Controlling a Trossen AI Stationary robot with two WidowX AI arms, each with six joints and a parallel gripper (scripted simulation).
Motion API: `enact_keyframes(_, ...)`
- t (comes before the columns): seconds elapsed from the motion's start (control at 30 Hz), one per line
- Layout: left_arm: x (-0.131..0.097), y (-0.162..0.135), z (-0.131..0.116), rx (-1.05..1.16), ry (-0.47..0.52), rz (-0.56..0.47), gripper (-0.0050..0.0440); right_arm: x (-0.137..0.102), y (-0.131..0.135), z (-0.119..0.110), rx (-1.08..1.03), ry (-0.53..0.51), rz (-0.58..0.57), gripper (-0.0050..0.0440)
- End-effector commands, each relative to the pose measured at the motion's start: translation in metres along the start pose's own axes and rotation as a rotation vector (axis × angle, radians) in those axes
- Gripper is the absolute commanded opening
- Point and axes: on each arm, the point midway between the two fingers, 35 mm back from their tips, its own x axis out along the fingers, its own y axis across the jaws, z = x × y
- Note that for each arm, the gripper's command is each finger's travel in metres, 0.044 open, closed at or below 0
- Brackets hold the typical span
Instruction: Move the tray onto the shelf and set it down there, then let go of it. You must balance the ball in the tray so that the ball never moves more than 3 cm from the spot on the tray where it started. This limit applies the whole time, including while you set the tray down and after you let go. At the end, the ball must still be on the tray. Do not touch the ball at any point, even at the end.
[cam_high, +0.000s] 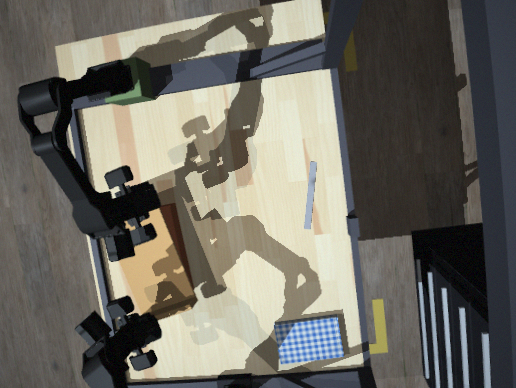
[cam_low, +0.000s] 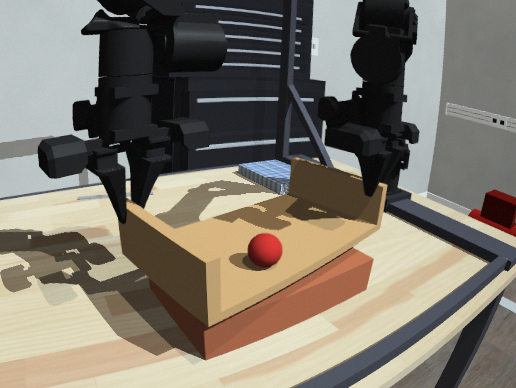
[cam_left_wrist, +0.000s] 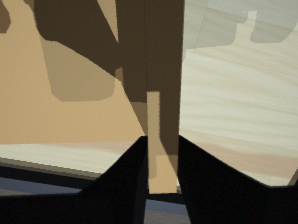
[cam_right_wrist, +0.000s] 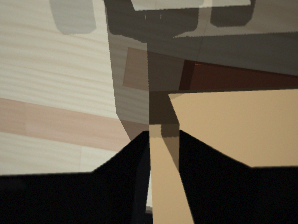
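Observation:
The light wooden tray (cam_high: 142, 270) (cam_low: 300, 235) (cam_left_wrist: 25, 110) (cam_right_wrist: 235, 125) has two upright end walls. It is over the red-brown shelf (cam_low: 320, 287) (cam_right_wrist: 240, 75), turned at an angle to it, very low; whether it touches is unclear. The red ball (cam_low: 265, 250) is on the tray floor, off its walls; the top view does not show it. My left gripper (cam_low: 375, 188) (cam_left_wrist: 160, 142) is shut on one end wall, at the right in the exterior view. My right gripper (cam_low: 131, 212) (cam_right_wrist: 162, 137) is shut on the other end wall.
A blue checked block (cam_high: 310, 340) (cam_low: 270, 170) lies beyond the tray. A thin grey strip (cam_high: 310, 195) lies on the table (cam_high: 285, 200) (cam_low: 65, 325). A green block (cam_high: 137, 82) is near the right arm's upper part. Dark frame bars run along the table edges.

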Motion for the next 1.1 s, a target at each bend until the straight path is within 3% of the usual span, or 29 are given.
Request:
enact_keyframes(0.0, -0.011, 0.002, 0.0, 0.004, 0.011, 0.044, 0.0068, -0.002, -0.003, -0.001, 0.0, -0.004, -0.018, 0.0068)
enact_keyframes(0.23, -0.012, 0.003, -0.001, 0.003, 0.012, 0.052, 0.0068, -0.007, -0.009, -0.001, -0.005, -0.001, -0.04, 0.0068)
enact_keyframes(0.63, 0.002, 0.002, 0.0, -0.001, 0.011, 0.034, 0.0068, 0.008, -0.003, -0.001, -0.002, -0.005, -0.016, 0.0068)
enact_keyframes(1.07, 0.01, 0.005, -0.001, 0.004, 0.01, 0.03, 0.0068, 0.009, -0.003, -0.002, -0.002, -0.002, -0.039, 0.0068)
